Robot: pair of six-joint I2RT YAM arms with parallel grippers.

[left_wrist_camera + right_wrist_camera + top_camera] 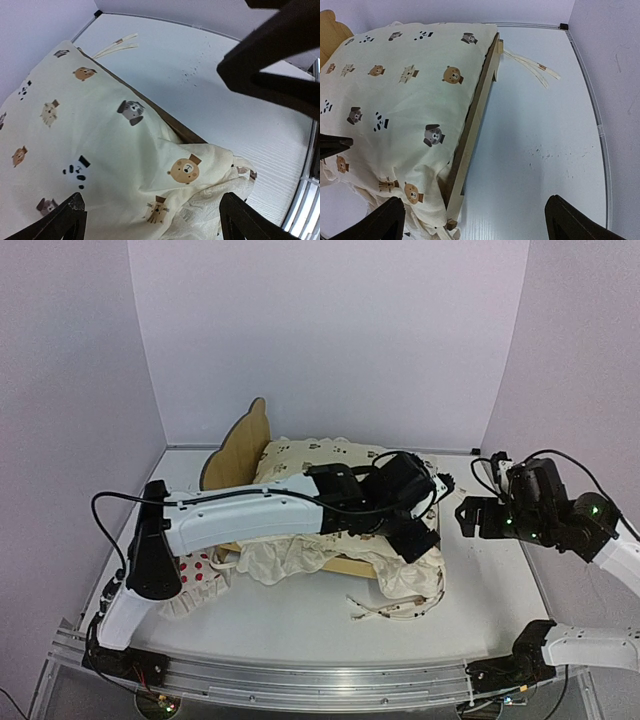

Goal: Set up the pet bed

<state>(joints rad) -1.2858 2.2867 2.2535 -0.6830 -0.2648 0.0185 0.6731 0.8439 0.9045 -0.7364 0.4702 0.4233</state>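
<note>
Since the small pale plywood pet bed (pixel 243 448) at mid-table is judged stiff and light, its side rail (pixel 470 132) offers the firmest hold, while the cream animal-print quilt (pixel 320 455) draped over it is soft and likely to bunch. The left gripper (pixel 152 220) hovers above the quilt with jaws spread wide and empty. The right gripper (pixel 475 222), beside the rail, is equally wide apart and holds nothing.
</note>
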